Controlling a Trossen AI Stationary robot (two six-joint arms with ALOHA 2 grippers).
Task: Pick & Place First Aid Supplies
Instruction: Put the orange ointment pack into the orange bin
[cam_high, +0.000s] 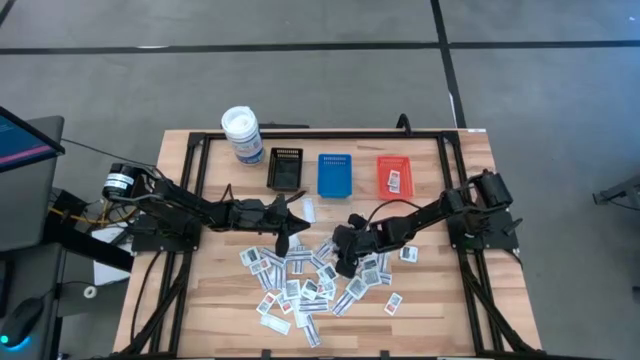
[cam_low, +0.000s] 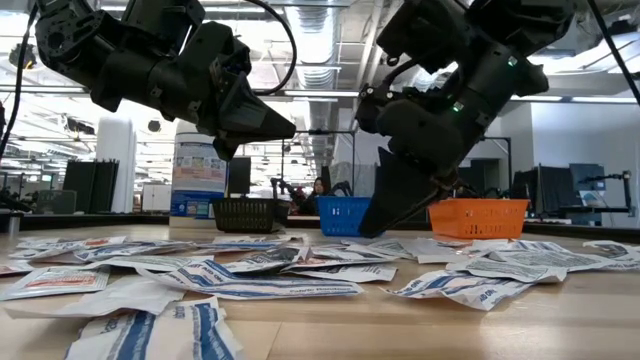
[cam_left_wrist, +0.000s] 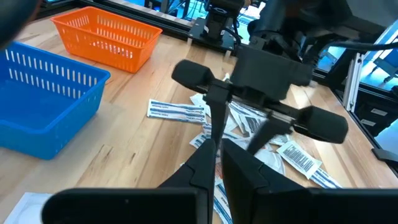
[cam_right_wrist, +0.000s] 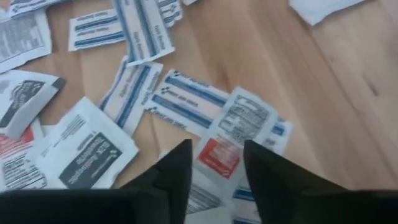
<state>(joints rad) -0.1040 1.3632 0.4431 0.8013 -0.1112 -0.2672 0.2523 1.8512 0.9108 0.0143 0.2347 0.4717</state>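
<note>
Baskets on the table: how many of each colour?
Small black plastic basket: 1
Small blue plastic basket: 1
Small orange plastic basket: 1
Total: 3

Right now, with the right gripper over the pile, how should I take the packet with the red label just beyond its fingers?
Come straight down with the right gripper, fingers open, and pinch the red-label packet across its narrow width near the free edge toward bare wood. It lies flat, partly overlapping a blue-striped packet, so a side approach would likely snag neighbours.
</note>
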